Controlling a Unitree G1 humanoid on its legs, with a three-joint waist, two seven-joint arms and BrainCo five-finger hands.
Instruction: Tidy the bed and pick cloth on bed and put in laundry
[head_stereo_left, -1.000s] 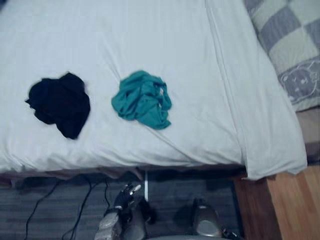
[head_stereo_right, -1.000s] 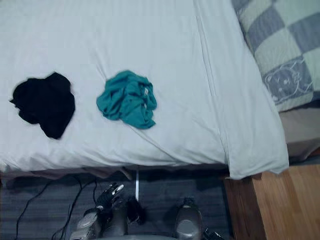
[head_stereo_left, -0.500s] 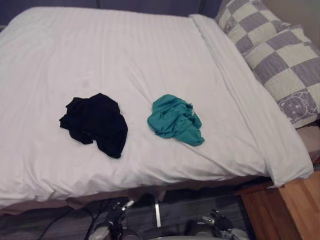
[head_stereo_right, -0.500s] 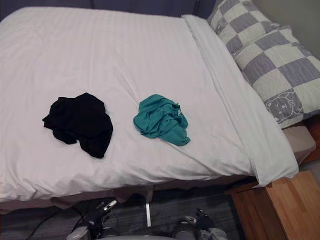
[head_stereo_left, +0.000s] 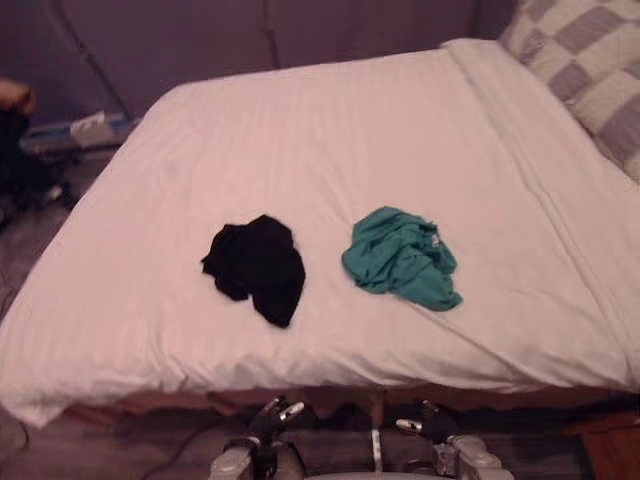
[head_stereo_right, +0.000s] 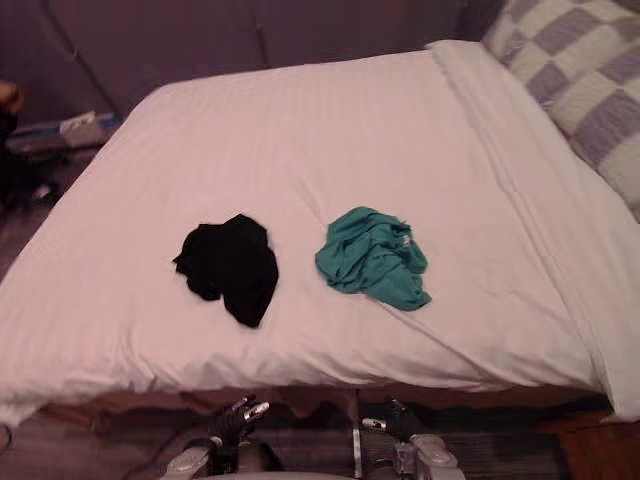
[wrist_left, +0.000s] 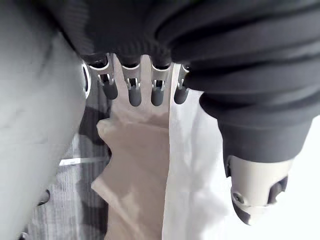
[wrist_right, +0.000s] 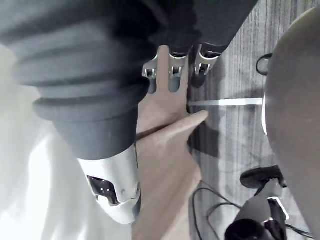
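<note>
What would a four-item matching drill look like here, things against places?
Things:
1 black cloth
2 teal cloth
3 pillow
4 left hand

Places:
A at the bed's far right end
B low, below the bed's near edge
C mid-bed, right one of the pair
D mid-bed, left one of the pair

Pairs: 1-D, 2-C, 3-A, 4-B

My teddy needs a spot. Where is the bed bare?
The far half of the white cover, beyond the black cloth and teal cloth, is bare. So is the stretch between teal cloth and checked pillow. The middle is crowded.
</note>
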